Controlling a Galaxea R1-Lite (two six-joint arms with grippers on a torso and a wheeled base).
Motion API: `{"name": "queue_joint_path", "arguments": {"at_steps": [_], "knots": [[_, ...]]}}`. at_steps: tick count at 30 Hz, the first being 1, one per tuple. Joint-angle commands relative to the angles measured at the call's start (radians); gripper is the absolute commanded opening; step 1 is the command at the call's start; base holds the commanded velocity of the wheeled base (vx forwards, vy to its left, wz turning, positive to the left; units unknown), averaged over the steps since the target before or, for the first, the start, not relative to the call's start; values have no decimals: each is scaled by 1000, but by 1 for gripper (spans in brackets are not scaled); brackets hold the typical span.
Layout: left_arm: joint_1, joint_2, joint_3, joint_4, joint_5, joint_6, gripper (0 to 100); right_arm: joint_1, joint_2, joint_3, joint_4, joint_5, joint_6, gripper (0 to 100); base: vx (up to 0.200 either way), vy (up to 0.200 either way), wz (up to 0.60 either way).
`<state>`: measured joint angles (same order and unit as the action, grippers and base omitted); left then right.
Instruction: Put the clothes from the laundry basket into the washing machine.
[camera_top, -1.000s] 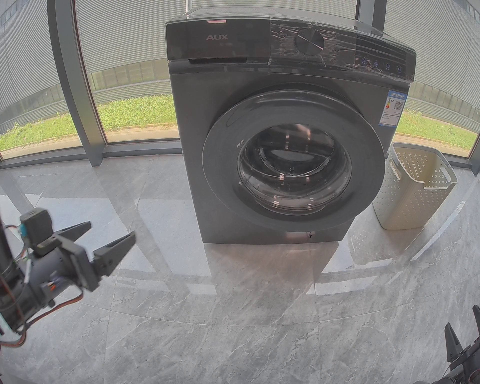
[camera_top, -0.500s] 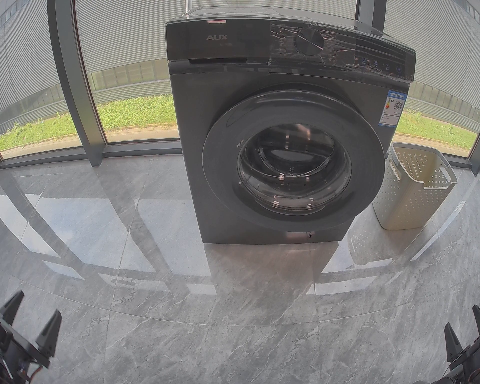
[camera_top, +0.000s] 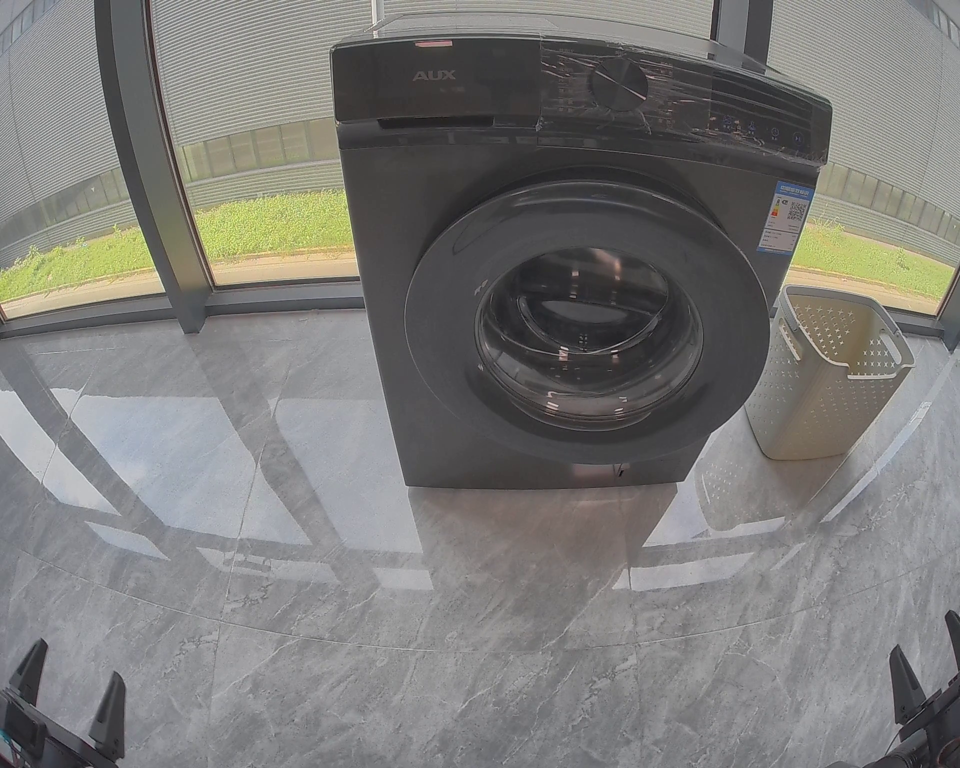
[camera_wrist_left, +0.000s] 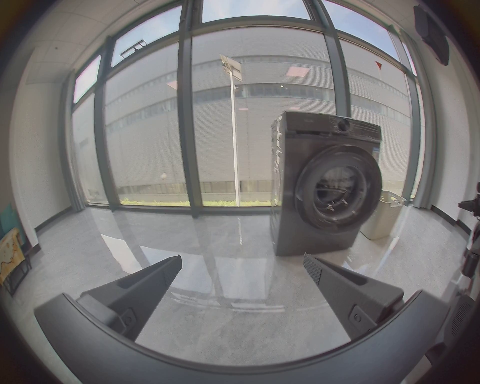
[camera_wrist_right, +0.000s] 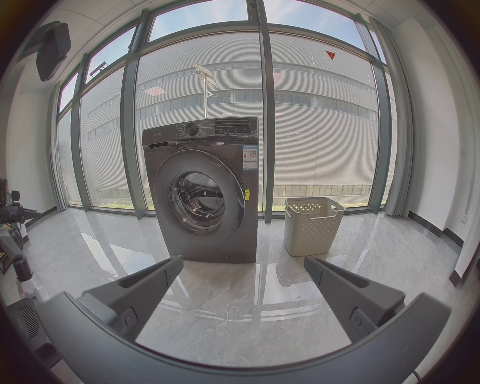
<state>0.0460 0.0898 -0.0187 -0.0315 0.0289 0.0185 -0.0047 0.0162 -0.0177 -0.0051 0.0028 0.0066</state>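
Well, the laundry basket (camera_top: 812, 400) stands upright on the grey floor (camera_top: 300, 600) just beside the washing machine (camera_top: 400, 230), on the side toward my right arm, and the machine's round door (camera_top: 587, 320) is closed. My left gripper (camera_top: 70, 672) sits low and well back from the machine, fingers spread apart and holding nothing. My right gripper (camera_top: 925, 640) likewise gapes empty, low on my right.

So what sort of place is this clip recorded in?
Probably a bare test room in an office-type building, not a home: a lone front-loading washing machine and laundry basket stand on polished grey tile floor before floor-to-ceiling windows.
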Motion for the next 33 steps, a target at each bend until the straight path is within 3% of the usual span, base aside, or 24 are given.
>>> {"name": "queue_joint_path", "arguments": {"at_steps": [1,5,6,7,9,10,12,13,17,21,28,33], "knots": [[-52,-70,14,42,-69,-5,100,0,-16,18,-3,2,0,100,0,0,0],[-44,-90,17,27,-32,-12,100,0,-16,-47,-65,11,-5,100,0,0,0],[-46,-90,17,27,-34,-15,100,2,-16,-97,-72,22,-7,100,0,0,0],[-46,-90,17,28,-34,0,100,3,-16,-143,-64,49,-5,100,0,0,0],[-44,-90,17,28,-34,3,100,8,-13,-162,-47,82,-5,100,0,0,0],[-44,-90,17,28,-34,1,100,18,21,-165,7,163,-4,100,0,0,0],[-46,-90,17,28,-38,-2,100,35,80,-162,53,244,19,100,0,0,0],[-46,-90,17,28,-38,-2,100,41,119,-169,60,261,36,100,0,0,0],[-44,-90,17,27,-32,-5,100,54,251,-180,31,281,69,100,0,0,0],[-44,-90,17,28,-30,0,100,91,536,-214,-145,306,76,100,0,0,0],[-44,-90,17,28,-30,-3,100,114,835,-242,-371,309,67,100,0,-200,0],[-44,-90,17,28,-30,-3,100,127,910,-246,-414,307,66,100,0,-200,0]]}}
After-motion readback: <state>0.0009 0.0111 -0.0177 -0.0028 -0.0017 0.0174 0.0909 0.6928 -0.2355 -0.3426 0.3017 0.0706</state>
